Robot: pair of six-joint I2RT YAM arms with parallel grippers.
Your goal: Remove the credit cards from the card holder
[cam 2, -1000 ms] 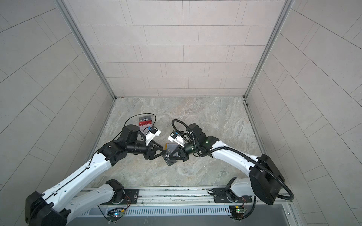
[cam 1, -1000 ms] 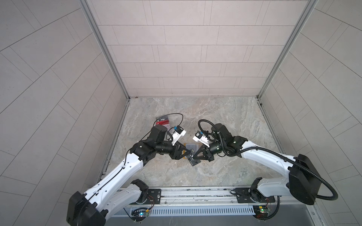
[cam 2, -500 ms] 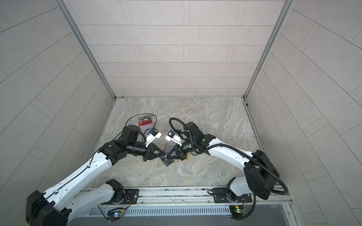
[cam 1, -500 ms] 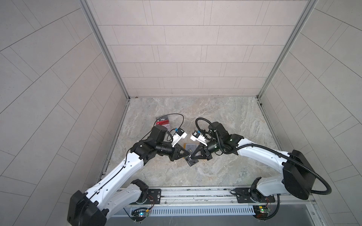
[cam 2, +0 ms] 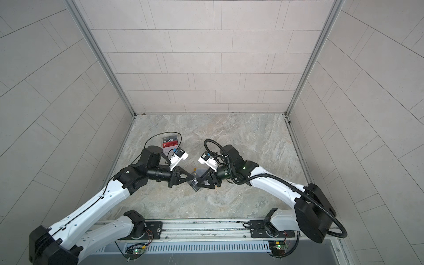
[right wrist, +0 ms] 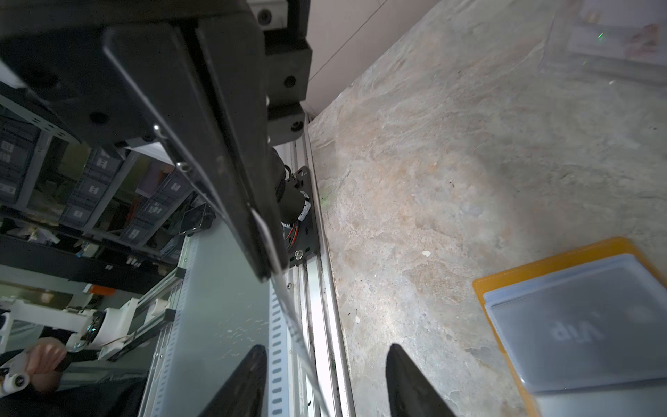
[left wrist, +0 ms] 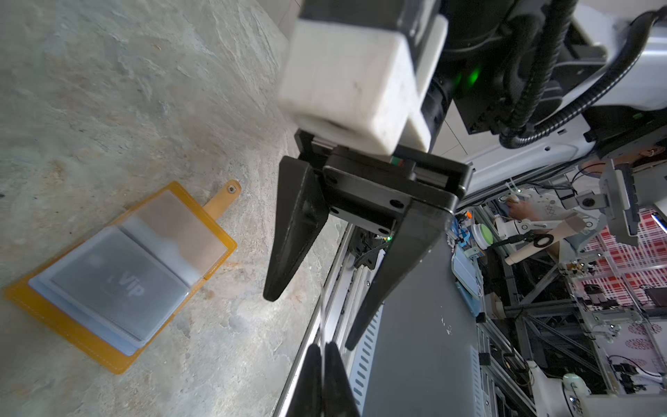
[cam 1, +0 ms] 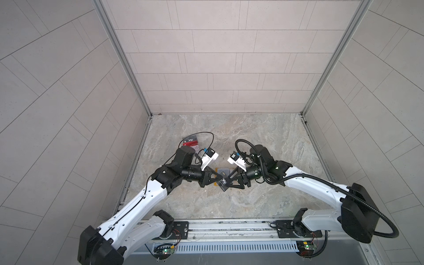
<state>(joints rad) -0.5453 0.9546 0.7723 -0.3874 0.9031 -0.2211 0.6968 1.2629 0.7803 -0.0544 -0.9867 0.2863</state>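
Left end effector [left wrist: 322, 348] pinched shut on a dark grey plastic "Vip" card [cam 1: 224, 182], held in the air, while the right end effector [right wrist: 325, 350] is spread wide, a finger on either side of it, clear of the card. Mustard-yellow booklet card holder [left wrist: 61, 317] lies open on the marble surface [cam 1: 263, 146] just below, with a second grey "Vip" card [left wrist: 122, 289] in its clear sleeve

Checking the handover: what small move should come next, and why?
Probably draw the right gripper back: its jaws stand open either side of the dark grey card, while the left gripper is shut on it, holding it in mid-air.
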